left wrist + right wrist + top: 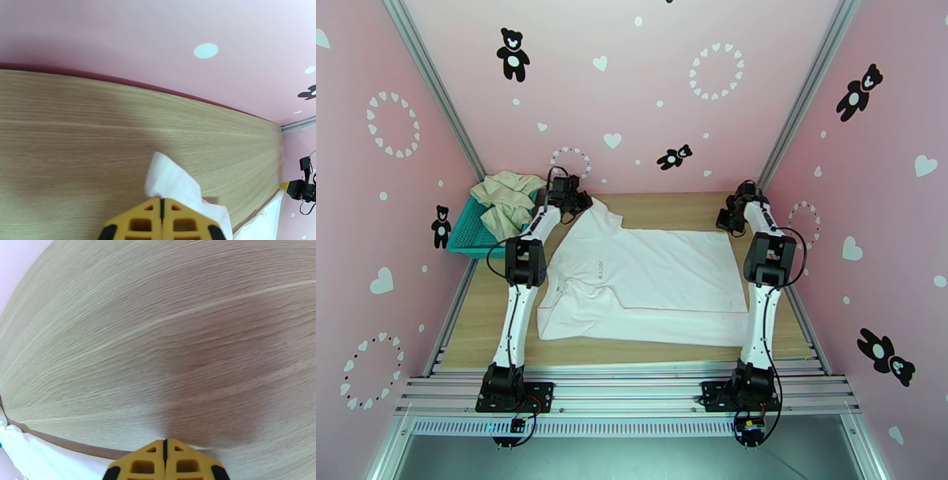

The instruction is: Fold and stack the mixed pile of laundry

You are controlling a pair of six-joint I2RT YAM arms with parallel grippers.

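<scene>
Top external view is showing the white T-shirt [648, 280] lying spread across the middle of the worktop [474, 320]. One layer is doubled over, so a straight edge is running along its near half. It is looking like thin, soft cloth, rumpling towards the left edge. Left gripper [570, 197] is sitting at the shirt's far left corner, and on the left wrist view its yellow jaws are pressed together, pinching a little peak of the white cloth. That hold looks meant for lifting the corner over into a fold. Right gripper [730, 221] is sitting at the shirt's far right corner. On the right wrist view its jaws are closed tight with no cloth showing between them, so a grip there is doubtful. Cream-beige garment [504, 204] is waiting crumpled in the teal mesh basket [468, 235] at the worktop's far left corner.
</scene>
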